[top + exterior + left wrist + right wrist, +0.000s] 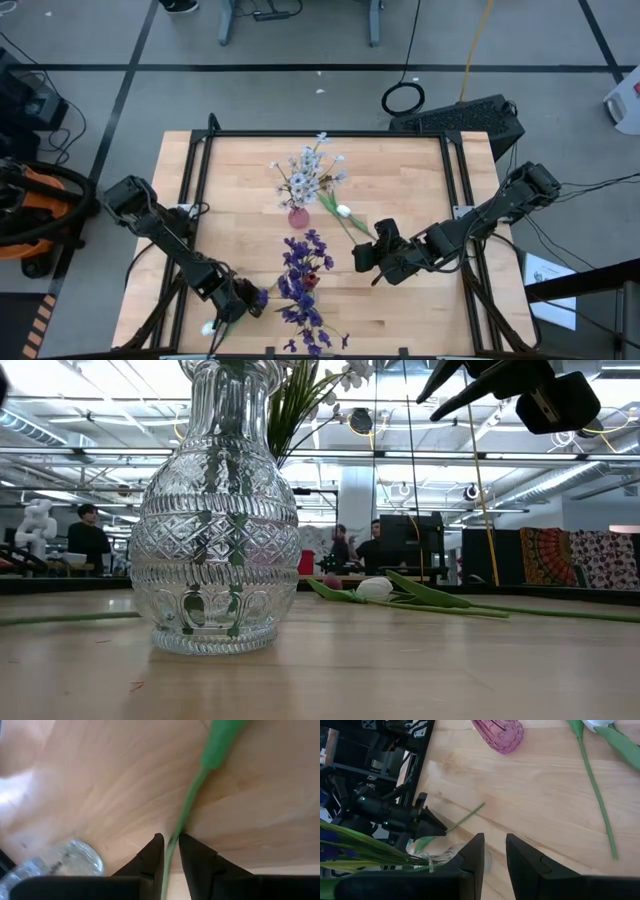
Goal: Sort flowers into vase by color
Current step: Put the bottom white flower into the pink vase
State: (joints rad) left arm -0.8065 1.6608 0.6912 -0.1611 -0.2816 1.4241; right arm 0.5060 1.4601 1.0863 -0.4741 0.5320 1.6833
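High view: I see the wooden table [400,180] filling the centre of the frame, with a pink vase [299,217] at centre holding pale lavender-white flowers [308,172], and below it a clear glass vase [308,282] crowded with dark purple flowers [303,285]. A white tulip [343,211] lies on the table just right of the pink vase, its stem running down-right. My left gripper [243,301] sits at lower left, beside the purple cluster, with a green stem [222,328] trailing below it toward the bottom edge. My right gripper [364,257] hovers right of centre, near the tulip's stem end. Low view: the clear glass vase [216,520] dominates the left half, green stems visible inside; the white tulip [375,589] lies flat on the table at mid-frame; the right gripper [440,385] hangs in the upper right corner, above the table. People [88,538] show in the room behind. Left wrist view: the two dark fingers [153,854] at bottom centre are closing on the green stem [187,805], which rises toward the top of the frame. Right wrist view: the fingers [474,856] at bottom centre stand slightly parted, holding nothing; the pink vase [499,734] is at top centre, the tulip stem [596,800] at right, the left gripper [437,826] at left.
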